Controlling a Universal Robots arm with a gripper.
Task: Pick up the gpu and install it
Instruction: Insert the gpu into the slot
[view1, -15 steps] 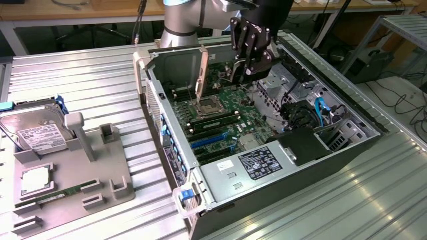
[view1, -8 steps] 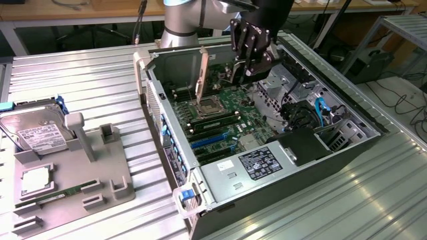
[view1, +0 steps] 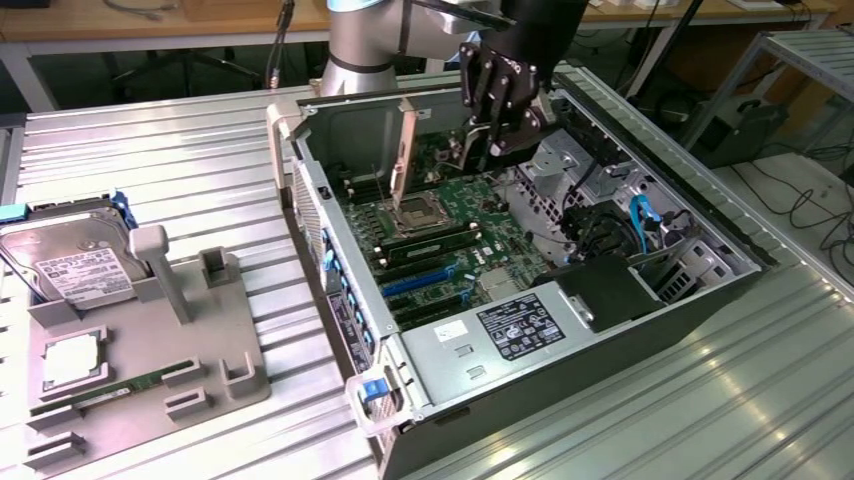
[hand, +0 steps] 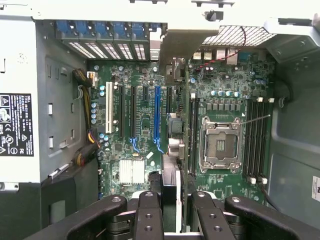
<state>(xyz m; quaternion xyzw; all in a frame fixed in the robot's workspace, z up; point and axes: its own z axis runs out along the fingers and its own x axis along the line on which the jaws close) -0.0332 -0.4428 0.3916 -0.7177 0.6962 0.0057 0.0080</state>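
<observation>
My gripper hangs over the open computer case, shut on the gpu. The wrist view shows the gpu edge-on between my black fingers. It runs away from them to its pale metal bracket near the case's rear slot openings. The card hovers above the motherboard, between the blue expansion slot and the processor socket. In the exterior view the bracket stands as a thin upright strip at the exterior view's left of the gripper.
A grey parts holder lies at the exterior view's left with a silver hard drive, a processor and a memory stick. The power supply fills the case's near end. Cables and drive bays crowd its right side.
</observation>
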